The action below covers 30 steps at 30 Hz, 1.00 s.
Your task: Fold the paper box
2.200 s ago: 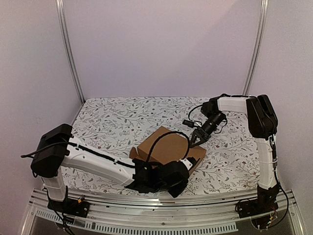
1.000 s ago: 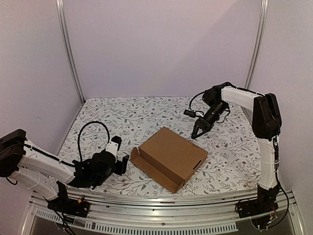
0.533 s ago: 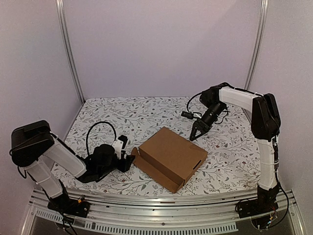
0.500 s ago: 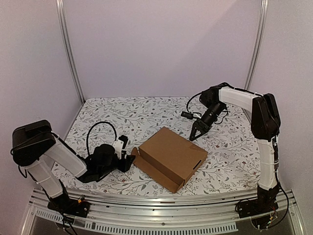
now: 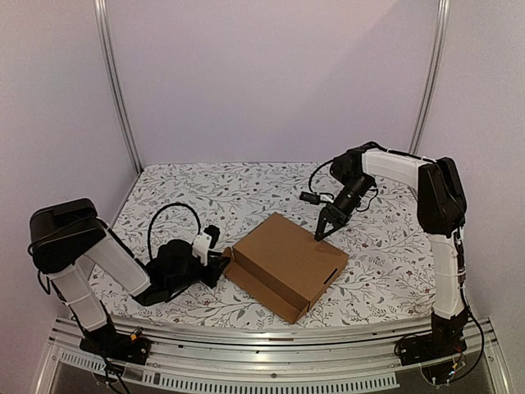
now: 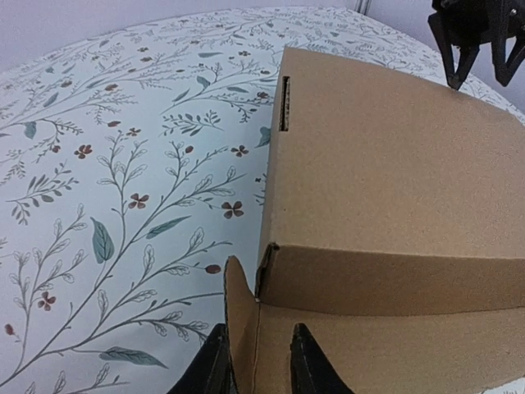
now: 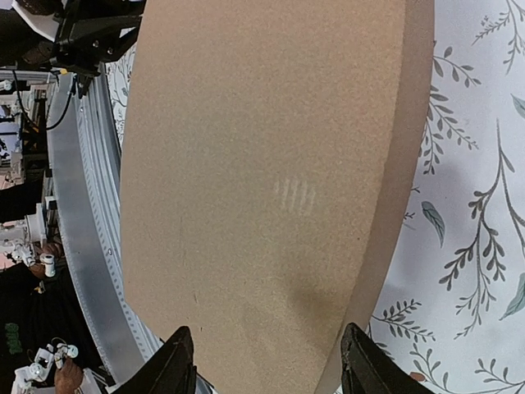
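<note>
In the top view, the paper box (image 5: 287, 264) is being rested with its front flap still open at lower centre of the floral table (image 5: 197, 197), with the left gripper (image 5: 220, 261) at its left corner and the right gripper (image 5: 320, 231) at its upper edge. In the left wrist view, a side flap (image 6: 242, 328) at the bottom is being straddled by narrowly parted fingers (image 6: 215, 365); a firm pinch cannot be told. In the right wrist view, the jaws are being held spread over the box top

Soft, even light; the paper box (image 5: 287, 261) casts a faint shadow; wrist views warp at the edges
</note>
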### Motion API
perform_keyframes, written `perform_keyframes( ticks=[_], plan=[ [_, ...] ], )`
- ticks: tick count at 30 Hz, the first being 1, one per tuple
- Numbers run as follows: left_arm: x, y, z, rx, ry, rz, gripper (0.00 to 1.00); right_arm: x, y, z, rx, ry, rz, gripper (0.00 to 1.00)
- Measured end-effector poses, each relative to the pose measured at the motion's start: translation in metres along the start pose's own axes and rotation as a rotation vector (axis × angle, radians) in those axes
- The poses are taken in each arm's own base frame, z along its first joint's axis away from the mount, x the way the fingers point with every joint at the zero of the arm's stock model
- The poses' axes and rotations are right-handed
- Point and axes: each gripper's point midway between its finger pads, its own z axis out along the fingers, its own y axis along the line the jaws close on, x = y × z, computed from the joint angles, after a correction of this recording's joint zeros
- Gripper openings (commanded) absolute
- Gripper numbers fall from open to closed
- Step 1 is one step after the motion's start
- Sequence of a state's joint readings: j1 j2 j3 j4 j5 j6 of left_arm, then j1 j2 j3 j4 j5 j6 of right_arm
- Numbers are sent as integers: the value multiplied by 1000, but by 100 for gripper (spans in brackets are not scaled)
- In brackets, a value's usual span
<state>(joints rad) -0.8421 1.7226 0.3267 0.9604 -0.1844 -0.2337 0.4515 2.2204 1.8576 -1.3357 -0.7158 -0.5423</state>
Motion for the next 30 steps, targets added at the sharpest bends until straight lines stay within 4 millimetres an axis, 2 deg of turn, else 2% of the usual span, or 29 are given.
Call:
perform_keyframes(
  ticks=[13,24,28,30],
  plan=[
    [2,-2,4,12,2,29,7,3,-5,13,-8,30,19,57],
    [4,0,3,6,-4,29,2,10,-20,28,-4,71,70,56],
    [3,0,3,8,-10,28,2,5,-23,21,39,69,50,59],
    [3,0,3,8,-11,28,2,-5,-23,9,85,47,17,60]
  ],
)
